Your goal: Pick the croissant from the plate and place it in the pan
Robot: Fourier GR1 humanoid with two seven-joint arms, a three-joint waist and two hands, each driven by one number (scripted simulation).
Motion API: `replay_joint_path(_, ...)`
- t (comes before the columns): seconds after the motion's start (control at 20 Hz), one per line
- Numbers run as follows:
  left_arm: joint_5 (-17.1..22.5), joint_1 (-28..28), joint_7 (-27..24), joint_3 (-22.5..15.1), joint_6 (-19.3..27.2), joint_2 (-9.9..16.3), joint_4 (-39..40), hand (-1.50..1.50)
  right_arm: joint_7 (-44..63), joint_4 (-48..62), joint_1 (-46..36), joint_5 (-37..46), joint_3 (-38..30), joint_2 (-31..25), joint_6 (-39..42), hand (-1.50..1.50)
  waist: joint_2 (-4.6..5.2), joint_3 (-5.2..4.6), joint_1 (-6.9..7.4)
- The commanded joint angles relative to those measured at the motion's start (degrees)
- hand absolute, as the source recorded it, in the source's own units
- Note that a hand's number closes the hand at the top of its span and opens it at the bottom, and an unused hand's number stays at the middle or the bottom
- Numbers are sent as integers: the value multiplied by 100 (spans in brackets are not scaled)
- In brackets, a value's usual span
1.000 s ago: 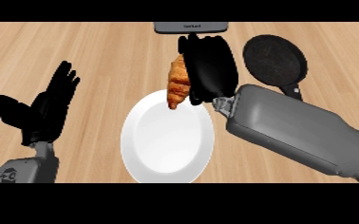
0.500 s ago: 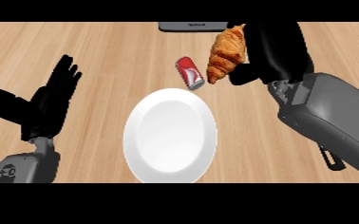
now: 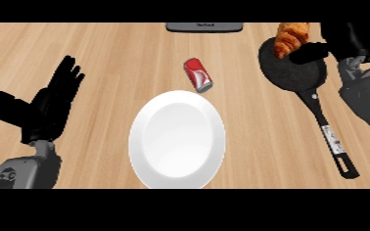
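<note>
Gripping one croissant (image 3: 291,39) above one pan (image 3: 292,71), the right hand (image 3: 339,41) curls its fingers (image 3: 309,54) round it; one plate (image 3: 177,138) sits bare.

Croissant (image 3: 292,38) golden-brown with darker ridges; pan (image 3: 292,71) black with a speckled base. Plate (image 3: 177,138) plain white, can (image 3: 198,74) red with silver ends. Counter (image 3: 123,58) light wood grain; both hands (image 3: 51,100) black.

Table (image 3: 108,44) showing pale matt wood grain, plate (image 3: 177,139) looking smooth glossy white, pan (image 3: 292,71) appearing matt black and finely speckled, can (image 3: 198,74) gleaming red metal, croissant (image 3: 290,38) showing golden flaky crust, left hand (image 3: 54,100) looking matt black.
</note>
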Motion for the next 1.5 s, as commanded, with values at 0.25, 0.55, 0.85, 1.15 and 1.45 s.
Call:
replay_joint_path(0.25,-225,9,-47,-193,150,-244,-64,0,-2932,2424,322,-452,-1032,404,-639,150,30,3,90)
replay_joint_path(0.55,-268,-219,-106,-233,58,-251,136,0,-4276,4364,-240,-338,-1280,1027,-766,150,89,8,225)
replay_joint_path(0.85,-232,-483,-154,-83,16,-205,453,0,-4230,5717,-670,-184,-1514,1410,-773,150,107,7,228)
replay_joint_path(1.15,-186,-187,-58,-249,-79,-276,25,0,-4436,6514,-720,-583,-2006,1307,-178,-150,125,16,335)
replay_joint_path(1.45,-208,-92,153,-227,-8,-245,-233,0,-5674,6456,-503,-1152,-2690,1139,-315,-150,92,24,274)
